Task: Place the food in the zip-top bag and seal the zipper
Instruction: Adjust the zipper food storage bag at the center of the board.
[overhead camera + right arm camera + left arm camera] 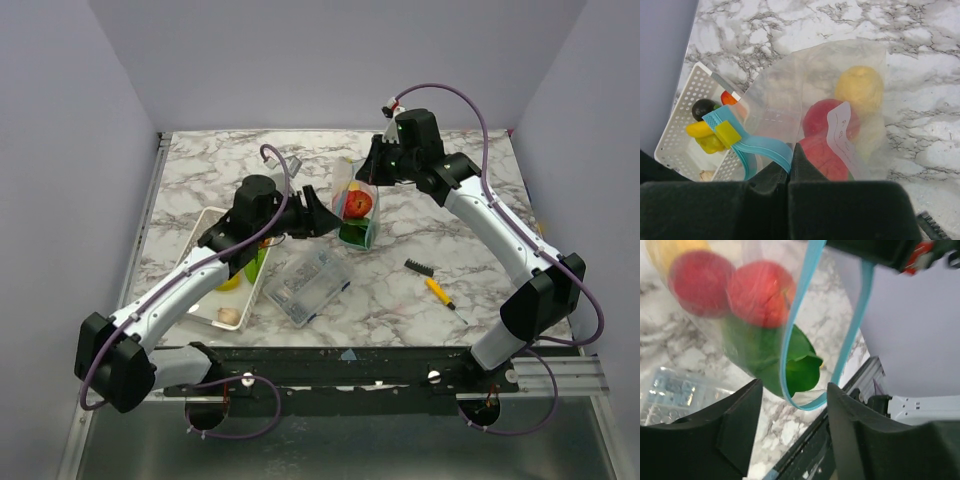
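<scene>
The clear zip-top bag [358, 208] hangs upright over the table and holds red apples [760, 292], a yellow fruit [860, 89] and a green piece [765, 352]. My right gripper [373, 170] is shut on its light blue zipper [765, 147] at one end, next to a yellow slider [727, 134], and holds the bag up. My left gripper [325, 212] is open just left of the bag. In the left wrist view the zipper's open loop [789, 335] hangs just beyond that gripper [794, 425]. More food [702, 131] lies in the white tray [205, 240].
A clear rigid box [308, 285] lies in front of the bag. A black brush and a yellow-handled tool lie to the right. The tray [677, 135] holds yellow, dark and orange-red pieces. Purple walls close in the table's sides and back.
</scene>
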`<state>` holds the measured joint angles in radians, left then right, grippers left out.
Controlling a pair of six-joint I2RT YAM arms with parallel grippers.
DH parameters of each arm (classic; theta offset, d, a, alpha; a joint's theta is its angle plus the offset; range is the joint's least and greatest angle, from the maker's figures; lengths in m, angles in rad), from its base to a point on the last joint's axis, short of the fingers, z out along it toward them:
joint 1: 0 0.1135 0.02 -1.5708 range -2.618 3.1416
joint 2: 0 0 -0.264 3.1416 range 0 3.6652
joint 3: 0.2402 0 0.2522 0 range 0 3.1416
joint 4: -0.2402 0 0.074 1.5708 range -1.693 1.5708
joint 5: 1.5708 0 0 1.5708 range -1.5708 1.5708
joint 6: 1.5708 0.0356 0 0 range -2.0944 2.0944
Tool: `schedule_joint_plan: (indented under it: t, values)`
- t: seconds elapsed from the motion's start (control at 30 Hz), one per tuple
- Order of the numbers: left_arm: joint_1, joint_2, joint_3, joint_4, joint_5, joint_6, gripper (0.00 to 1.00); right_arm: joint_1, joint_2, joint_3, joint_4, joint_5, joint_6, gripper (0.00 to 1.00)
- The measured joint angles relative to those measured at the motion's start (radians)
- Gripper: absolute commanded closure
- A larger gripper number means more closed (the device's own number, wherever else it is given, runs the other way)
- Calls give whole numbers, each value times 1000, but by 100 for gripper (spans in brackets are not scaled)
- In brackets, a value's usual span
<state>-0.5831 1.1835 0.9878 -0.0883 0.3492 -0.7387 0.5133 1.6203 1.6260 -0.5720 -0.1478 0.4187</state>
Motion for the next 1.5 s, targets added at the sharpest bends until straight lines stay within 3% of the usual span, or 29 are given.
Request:
schedule_joint_plan:
  t: [0.23,0.27,0.47,0.7,1.0,1.3,1.5]
  values:
    - [-24,117,-12,-2,103,-45,98,0,0,14,-13,3,-2,99]
    - [-29,123,-3,-3,117,-55,100,0,3,29,-25,9,-6,99]
    - [-43,164,84,137,208,-161,100,0,59,218,-121,95,-75,85]
    - [-44,219,84,271,226,-322,100,4,122,312,-243,177,-132,47]
    - [-45,229,59,299,204,-401,100,29,23,198,-356,224,-138,40]
    - [-45,231,58,312,203,-412,100,35,-133,142,-381,461,-92,24]
    - [-46,249,58,317,203,-413,100,32,-146,101,-401,549,-24,26]
